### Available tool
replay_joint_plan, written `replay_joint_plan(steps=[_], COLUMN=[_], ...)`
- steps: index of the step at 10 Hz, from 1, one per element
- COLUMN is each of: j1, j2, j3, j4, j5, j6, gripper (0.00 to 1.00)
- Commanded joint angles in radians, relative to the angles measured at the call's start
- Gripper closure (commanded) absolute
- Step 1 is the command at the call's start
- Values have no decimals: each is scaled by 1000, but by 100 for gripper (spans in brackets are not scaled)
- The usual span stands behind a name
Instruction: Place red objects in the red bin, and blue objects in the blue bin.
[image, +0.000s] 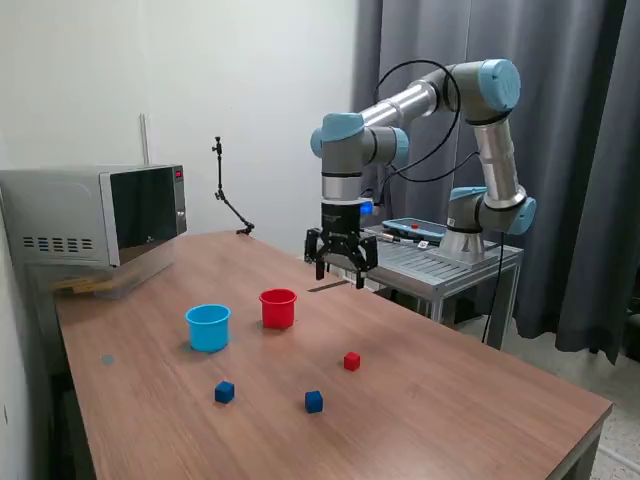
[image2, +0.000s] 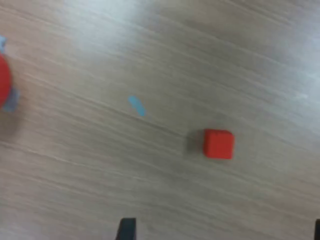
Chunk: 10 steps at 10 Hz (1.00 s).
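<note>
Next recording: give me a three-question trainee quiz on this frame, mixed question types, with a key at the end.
1. True or false: the pincer is holding a cube.
2. How many small cubes lie on the table in the exterior view?
A) two B) three C) five
3. Fill in: the cup nearer the exterior view's left is the ____ one.

Key:
1. False; it hangs above the table, open and empty.
2. B: one red cube and two blue cubes.
3. Blue; the blue cup stands left of the red cup.
</note>
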Motion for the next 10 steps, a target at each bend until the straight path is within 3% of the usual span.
replay_joint_plan(steps=[1, 5, 10], j1=[32, 75, 72], j2=[-1, -3, -3], j3=[-5, -18, 15], j4=[7, 13, 12], j5=[-1, -6, -3], j6=[3, 32, 46], gripper=[0, 0, 0])
